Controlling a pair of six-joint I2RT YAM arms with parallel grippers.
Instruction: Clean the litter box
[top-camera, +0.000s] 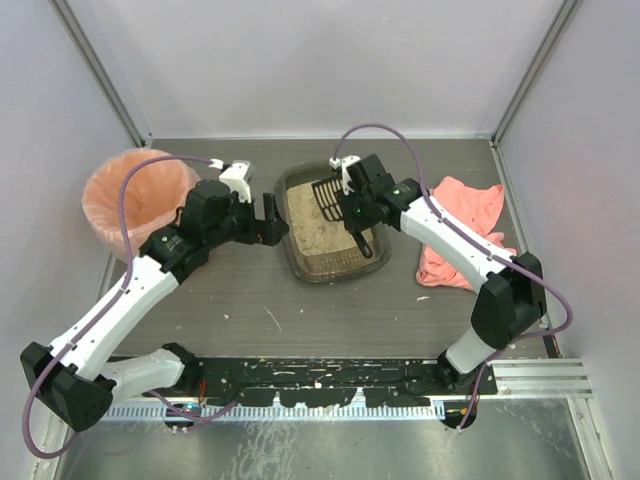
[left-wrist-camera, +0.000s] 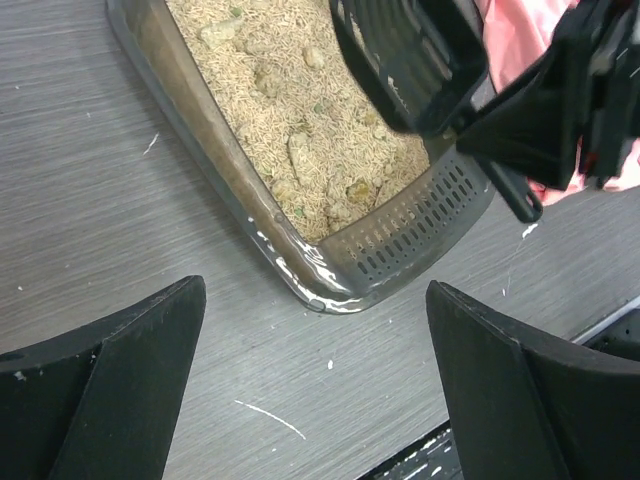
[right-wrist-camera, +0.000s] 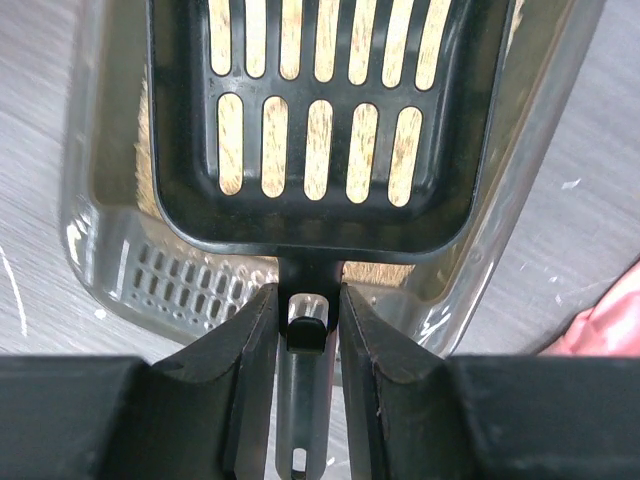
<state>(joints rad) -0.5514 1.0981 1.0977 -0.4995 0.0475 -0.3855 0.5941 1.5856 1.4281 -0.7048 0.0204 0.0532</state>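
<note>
Shallow, dark olive-brown rectangular litter box (top-camera: 335, 276) with rounded corners and flared rim. Lies flat at the middle of the surface (top-camera: 250, 300). Holds beige granular litter (left-wrist-camera: 300, 110) with scattered clumps.

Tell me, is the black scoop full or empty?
Empty, as far as shows: the scoop has a bare black slotted bed, with only litter below showing through the slots.

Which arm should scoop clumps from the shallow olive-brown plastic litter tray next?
Right. The right gripper is shut on the black slotted plastic scoop, held over the beige litter in the tray. The left gripper is open and empty beside the tray.
</note>
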